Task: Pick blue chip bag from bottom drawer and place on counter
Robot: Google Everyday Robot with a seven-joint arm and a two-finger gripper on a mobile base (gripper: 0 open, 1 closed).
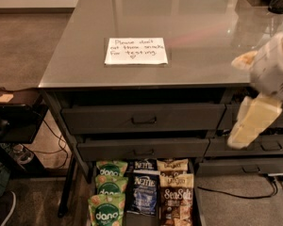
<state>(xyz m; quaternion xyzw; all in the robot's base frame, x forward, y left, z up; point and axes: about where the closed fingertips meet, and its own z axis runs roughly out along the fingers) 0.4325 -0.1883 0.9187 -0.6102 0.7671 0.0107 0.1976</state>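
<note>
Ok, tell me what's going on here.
A one-armed robot is to move the blue chip bag from the bottom drawer onto the counter. The drawer stands open, and the bag lies in it between green bags and tan bags, untouched. The gripper hangs open and empty at the right, by the counter's front edge, above the drawer. A note lies on the counter.

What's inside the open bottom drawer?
Snack bags: green bags left, the blue chip bag centre, tan bags right. Rear ones are partly hidden under the drawer above. The end effector hangs upper right, outside the bottom drawer.
</note>
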